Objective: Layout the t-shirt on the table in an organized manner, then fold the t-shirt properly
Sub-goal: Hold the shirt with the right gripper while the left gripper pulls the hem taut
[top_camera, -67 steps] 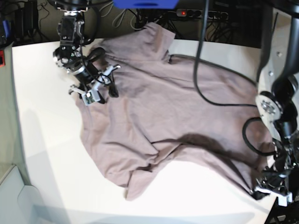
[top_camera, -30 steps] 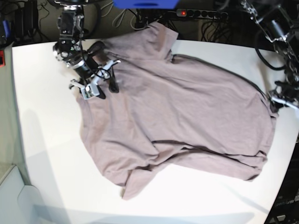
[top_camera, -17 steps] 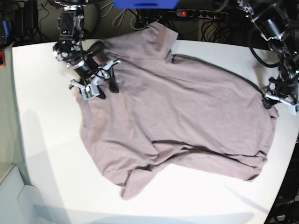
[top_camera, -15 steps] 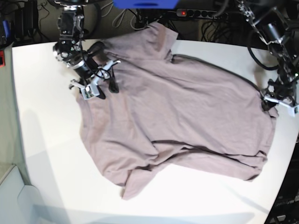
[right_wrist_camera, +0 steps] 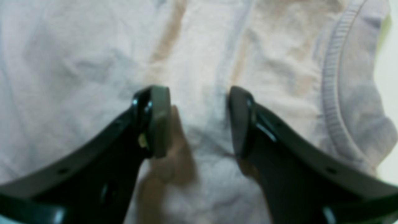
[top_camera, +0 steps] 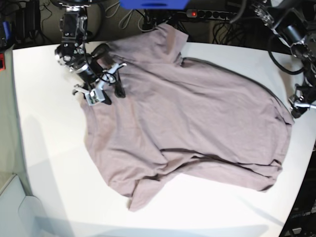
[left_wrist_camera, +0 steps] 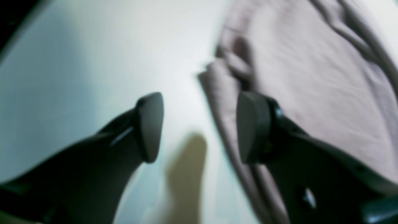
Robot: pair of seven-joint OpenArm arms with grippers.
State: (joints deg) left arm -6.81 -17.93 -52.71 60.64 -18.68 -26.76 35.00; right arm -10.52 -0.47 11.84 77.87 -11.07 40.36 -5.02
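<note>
T-shirt [top_camera: 187, 103] lay spread on white tabletop [top_camera: 44, 148], top sleeve hanging past far edge. Looked light, soft, floppy; would sag and wrinkle when lifted. Best hold: bunched hem edge [left_wrist_camera: 224, 93] or ribbed collar [right_wrist_camera: 331, 90]. Cloth was thin, pink, creased; tabletop smooth, flat. Left tool [left_wrist_camera: 199, 127] was apart, empty, at hem edge. Right tool [right_wrist_camera: 199, 121] was apart, empty, over cloth near collar.

1 t-shirt [top_camera: 187, 113] – 1 table [top_camera: 49, 148] – 2 arms
</note>
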